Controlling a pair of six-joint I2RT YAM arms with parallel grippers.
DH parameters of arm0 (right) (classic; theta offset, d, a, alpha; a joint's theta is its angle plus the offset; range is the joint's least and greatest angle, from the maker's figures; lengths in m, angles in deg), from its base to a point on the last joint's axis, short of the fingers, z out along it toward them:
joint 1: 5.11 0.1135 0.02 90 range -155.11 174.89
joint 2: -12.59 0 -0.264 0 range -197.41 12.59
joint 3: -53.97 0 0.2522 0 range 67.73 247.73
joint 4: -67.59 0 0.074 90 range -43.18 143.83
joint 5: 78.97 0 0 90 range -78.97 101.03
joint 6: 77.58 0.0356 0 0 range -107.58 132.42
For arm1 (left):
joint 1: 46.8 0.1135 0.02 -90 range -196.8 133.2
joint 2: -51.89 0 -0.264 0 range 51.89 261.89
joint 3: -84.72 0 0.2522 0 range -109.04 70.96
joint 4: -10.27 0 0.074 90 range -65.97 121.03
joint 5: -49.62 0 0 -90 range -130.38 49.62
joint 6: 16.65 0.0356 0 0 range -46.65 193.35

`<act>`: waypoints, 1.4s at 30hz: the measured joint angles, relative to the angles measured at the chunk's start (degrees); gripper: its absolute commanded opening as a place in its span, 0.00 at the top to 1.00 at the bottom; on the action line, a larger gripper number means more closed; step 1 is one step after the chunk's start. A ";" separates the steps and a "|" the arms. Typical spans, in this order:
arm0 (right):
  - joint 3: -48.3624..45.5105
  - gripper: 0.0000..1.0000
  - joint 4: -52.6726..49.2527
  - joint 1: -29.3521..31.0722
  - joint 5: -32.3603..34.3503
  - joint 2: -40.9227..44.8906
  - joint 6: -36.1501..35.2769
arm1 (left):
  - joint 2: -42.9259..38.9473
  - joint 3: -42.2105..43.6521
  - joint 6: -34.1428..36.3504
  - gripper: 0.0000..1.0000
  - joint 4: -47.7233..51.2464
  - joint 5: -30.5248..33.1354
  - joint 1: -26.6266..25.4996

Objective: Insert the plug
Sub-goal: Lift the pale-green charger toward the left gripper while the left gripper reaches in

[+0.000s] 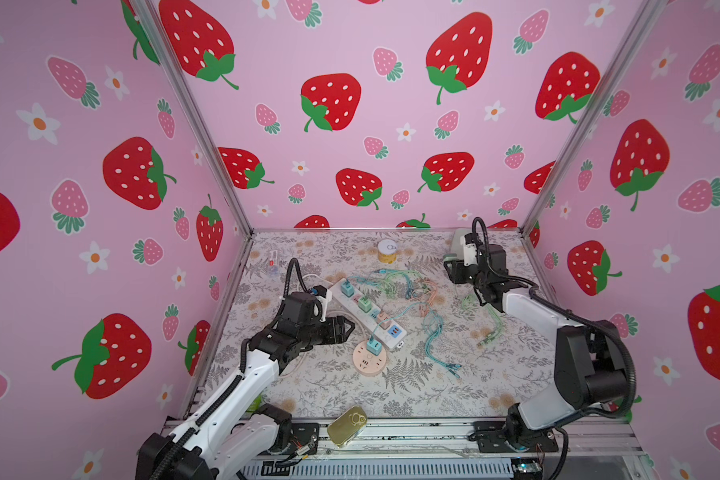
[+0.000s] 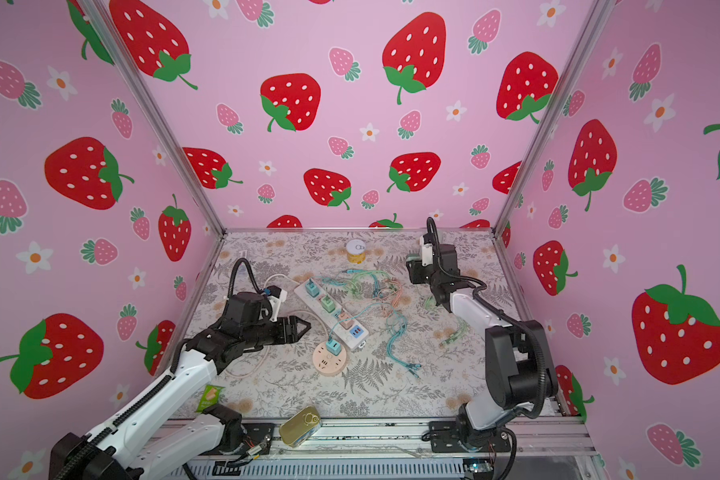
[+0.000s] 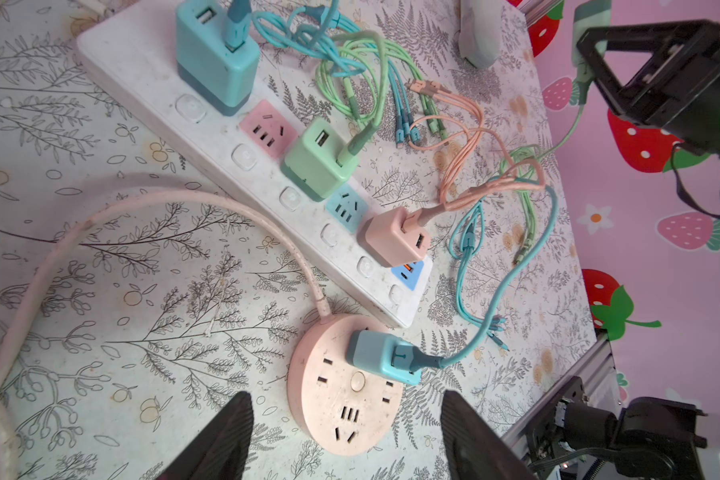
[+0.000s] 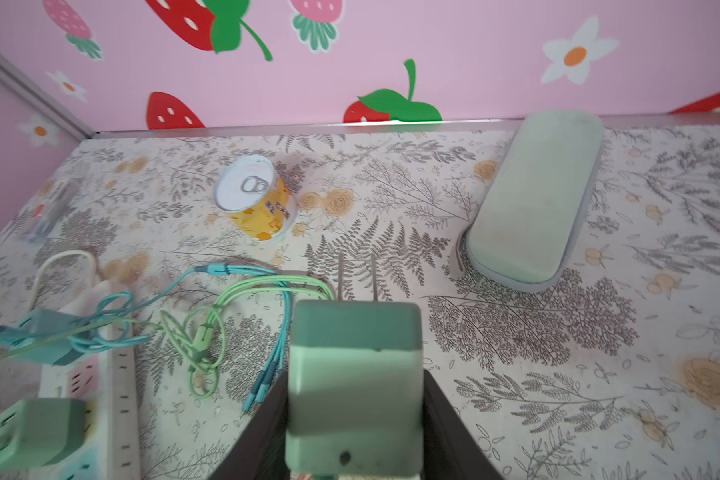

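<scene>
My right gripper (image 4: 354, 399) is shut on a pale green plug (image 4: 354, 353), whose two metal prongs point away from the wrist. In both top views this gripper (image 1: 449, 266) hangs above the table's back right, and the plug's green cable (image 1: 493, 322) trails down to the table. The white power strip (image 1: 352, 301) lies mid-table with a blue, a green and a pink plug in it. A round pink socket (image 3: 341, 415) holds a blue plug (image 3: 383, 357). My left gripper (image 3: 346, 401) hangs open above that round socket with nothing between its fingers.
Blue, green and pink cables (image 1: 408, 286) sprawl right of the strip. A yellow can (image 1: 387, 251) stands at the back and a pale green case (image 4: 533, 199) lies back right. A gold tin (image 1: 347, 426) rests on the front rail. The round socket's pink cord (image 3: 163, 208) loops left.
</scene>
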 measured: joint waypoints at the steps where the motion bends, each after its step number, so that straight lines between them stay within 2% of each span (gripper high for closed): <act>1: -0.55 0.67 0.26 0.22 -1.07 1.40 -0.70 | 0.33 -0.24 -0.04 0.23 -0.42 -0.70 0.02; 8: -2.40 0.67 1.03 2.73 -6.16 8.66 -5.27 | 1.38 -0.72 -2.05 0.19 -6.62 -7.72 0.09; 19: -4.61 0.66 0.79 11.06 -10.97 17.00 -13.90 | 2.67 -6.01 -4.90 0.17 -14.71 -17.20 0.17; 26: -4.59 0.65 -1.09 16.24 -11.52 18.01 -18.34 | 5.25 -7.98 -7.93 0.18 -19.54 -22.51 0.17; 42: -0.46 0.65 -6.88 25.79 -12.15 17.55 -26.29 | 9.14 -11.85 -10.64 0.23 -21.55 -28.09 0.17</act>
